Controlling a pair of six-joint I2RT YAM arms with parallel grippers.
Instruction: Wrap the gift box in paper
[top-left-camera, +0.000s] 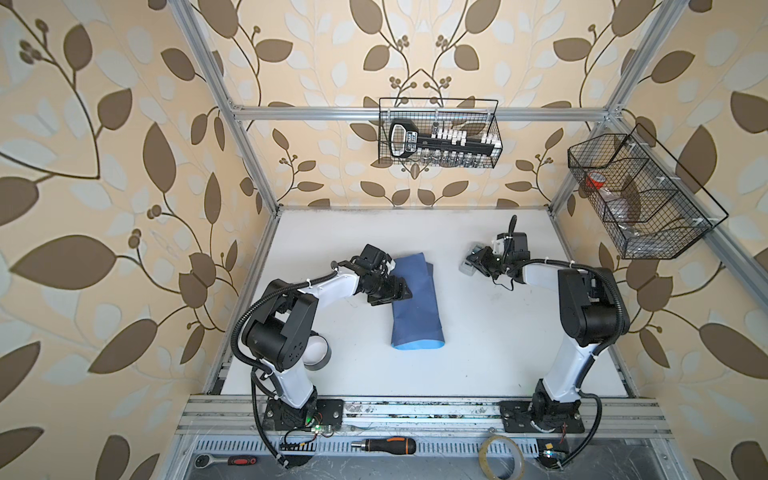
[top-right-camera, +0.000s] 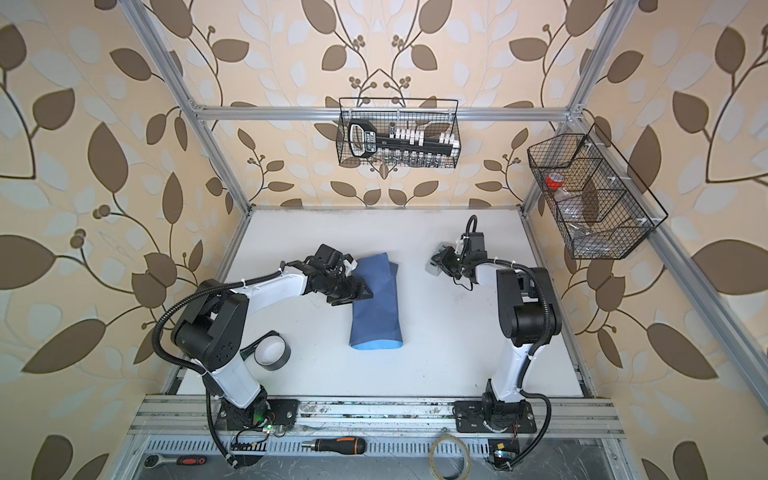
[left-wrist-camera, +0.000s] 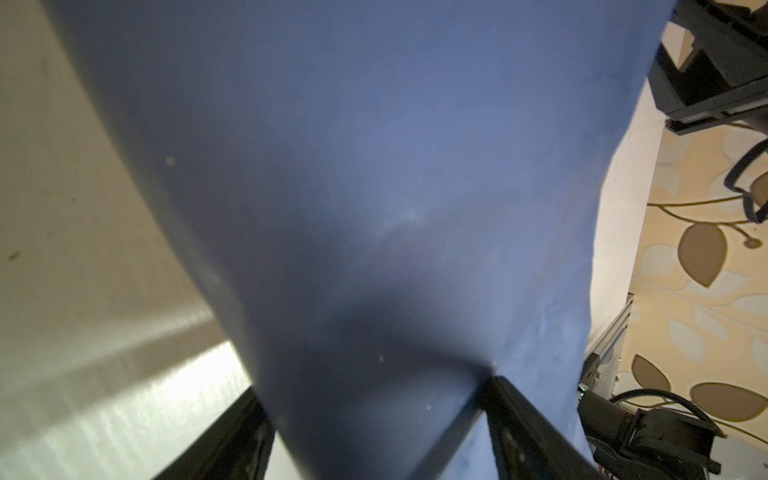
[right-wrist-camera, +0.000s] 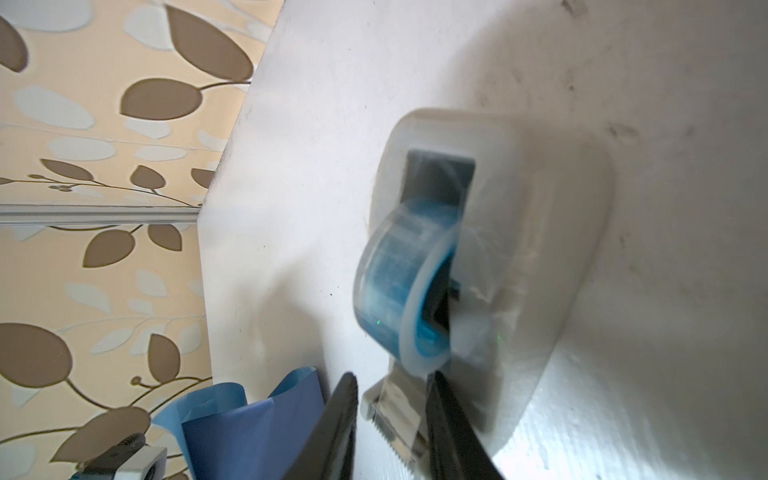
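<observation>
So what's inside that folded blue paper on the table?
The paper is folded over into a dusky-blue tube; at its near open end only the light-blue inner face shows. Whether the gift box sits inside cannot be seen, because the paper covers it.

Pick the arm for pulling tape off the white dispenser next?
Right. The right gripper already straddles the tape tab at the white tape dispenser, while the left gripper presses the folded dusky-blue paper.
</observation>
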